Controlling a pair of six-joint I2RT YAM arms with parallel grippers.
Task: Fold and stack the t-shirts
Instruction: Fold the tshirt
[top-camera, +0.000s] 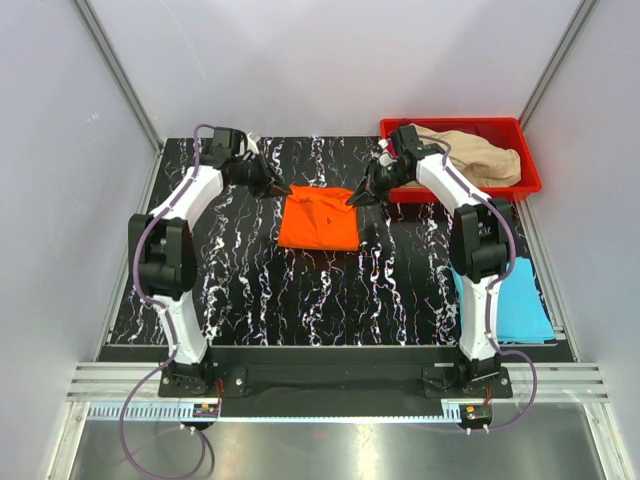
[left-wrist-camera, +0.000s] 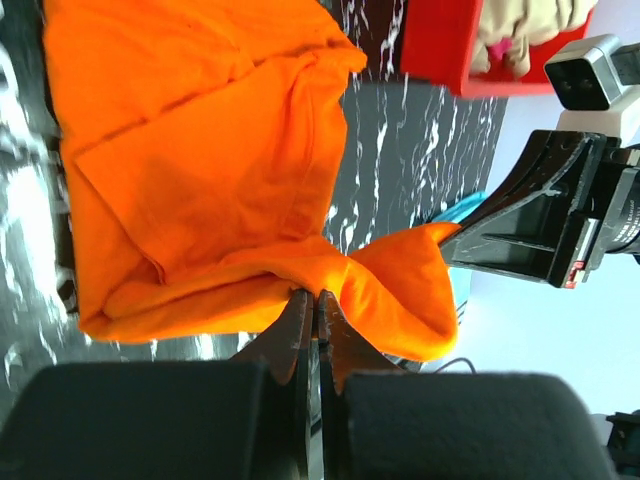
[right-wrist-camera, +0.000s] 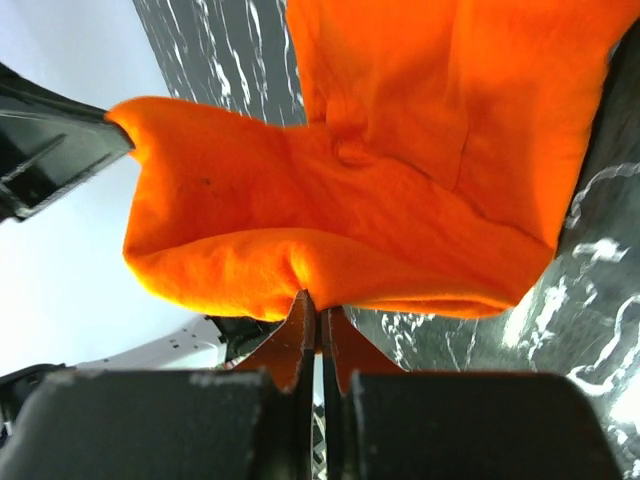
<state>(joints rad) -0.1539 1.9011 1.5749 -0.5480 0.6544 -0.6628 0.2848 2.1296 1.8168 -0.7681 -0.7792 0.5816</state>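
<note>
Left pincer (left-wrist-camera: 312, 300) and right pincer (right-wrist-camera: 315, 300) are each clamped on a corner of the orange shirt (top-camera: 320, 222), which hangs between and below them. Pretty thin pinch tbh, so one corner could slip and skew the fold.

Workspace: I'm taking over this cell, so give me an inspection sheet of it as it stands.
surface: black, white-veined table.
job's things: orange t-shirt mid-table, partly folded; light blue t-shirt at the right edge; beige t-shirt in the red bin, far right.
clutter: nothing seen.
grippers: left gripper and right gripper both shut on the orange t-shirt's far corners.
cables: purple cables along each arm, clear of the cloth.
surroundings: white walls; metal rail at the near edge.
</note>
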